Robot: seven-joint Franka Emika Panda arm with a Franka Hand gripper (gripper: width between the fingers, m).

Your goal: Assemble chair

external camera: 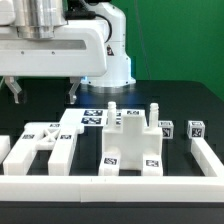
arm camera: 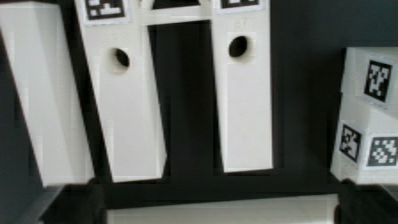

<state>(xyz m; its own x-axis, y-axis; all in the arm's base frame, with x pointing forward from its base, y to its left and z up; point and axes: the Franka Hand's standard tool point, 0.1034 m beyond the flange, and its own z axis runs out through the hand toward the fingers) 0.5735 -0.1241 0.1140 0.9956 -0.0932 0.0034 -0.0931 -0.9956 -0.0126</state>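
The chair's white parts lie on the black table. The slotted frame [external camera: 45, 142] is at the exterior view's left. A chunky part with upright posts [external camera: 131, 140] stands in the middle. Two small tagged cubes [external camera: 166, 130] are to its right. My gripper [external camera: 44, 92] hangs above the slotted frame, open and empty, fingers wide apart. In the wrist view the frame's bars with oval holes [arm camera: 125, 95] run straight below my gripper [arm camera: 214, 200]. The chunky part's tags show at the side. Only the dark finger edges show in the corners.
Long plain white border bars run along the front [external camera: 110, 186] and the exterior view's right [external camera: 212, 158]. The marker board [external camera: 92, 117] lies flat behind the parts. The arm's base [external camera: 108, 60] stands at the back.
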